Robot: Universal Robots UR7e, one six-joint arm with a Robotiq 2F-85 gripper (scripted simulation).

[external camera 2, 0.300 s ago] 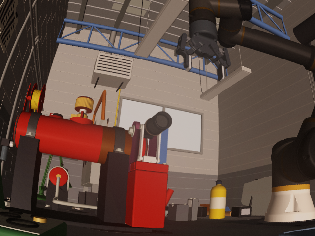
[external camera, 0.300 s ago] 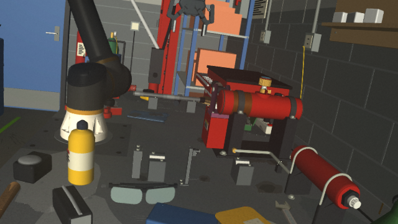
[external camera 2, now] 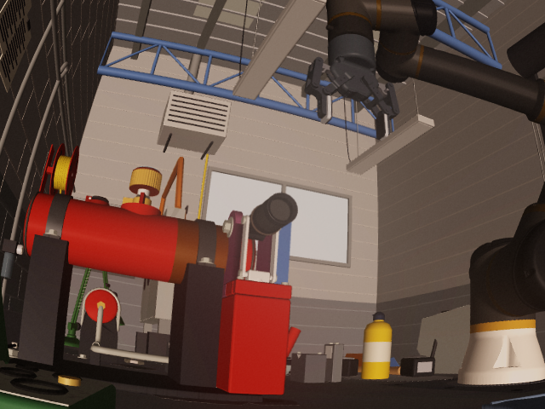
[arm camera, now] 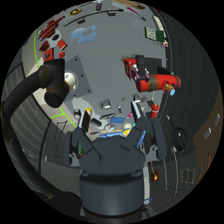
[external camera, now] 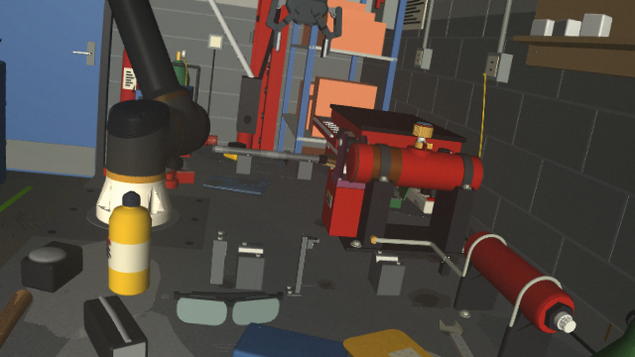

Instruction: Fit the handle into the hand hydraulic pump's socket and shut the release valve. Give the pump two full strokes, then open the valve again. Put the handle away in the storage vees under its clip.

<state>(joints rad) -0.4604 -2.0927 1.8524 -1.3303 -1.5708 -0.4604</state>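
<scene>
The handle (external camera: 268, 154) is partly hidden where its right end passes behind the pump's lever bracket; it runs level to the left as a grey rod, and from the second side camera it does not show. The red hand pump (external camera: 414, 166) sits on black blocks beside a red box, with its yellow release valve knob (external camera: 422, 131) on top. The grey storage vees (external camera: 249, 269) and a thin clip post (external camera: 302, 265) stand on the floor in front. My gripper (external camera 2: 354, 114) hangs high above the pump, open and empty.
The robot base (external camera: 134, 198) stands left of the pump, with a yellow bottle (external camera: 129, 250) before it. Safety glasses (external camera: 227, 307), a black button box (external camera: 49, 265), a red cylinder on a stand (external camera: 518, 282) and a spanner lie around the vees.
</scene>
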